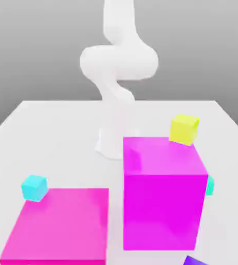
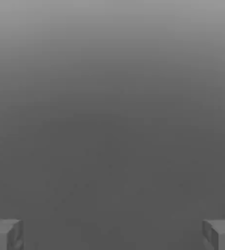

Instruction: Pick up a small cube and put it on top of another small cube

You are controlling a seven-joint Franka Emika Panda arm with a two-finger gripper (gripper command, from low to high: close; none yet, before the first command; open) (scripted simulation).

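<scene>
A small yellow cube (image 1: 183, 129) rests on the far corner of a tall magenta block (image 1: 162, 191), toward the exterior view's right. At the far corner of a flat magenta slab (image 1: 59, 227), on the exterior view's left, sits a small cyan cube (image 1: 34, 187). A teal cube (image 1: 209, 185) peeks out from behind the tall block. In the hand view my gripper (image 2: 112, 235) is open, its grey fingertips (image 2: 6, 234) far apart with nothing between them, facing plain grey background.
The white arm (image 1: 118, 67) rises from its base (image 1: 110, 145) at the middle of the white table (image 1: 54, 134), folded high above the blocks. A purple object (image 1: 195, 260) pokes in at the front edge.
</scene>
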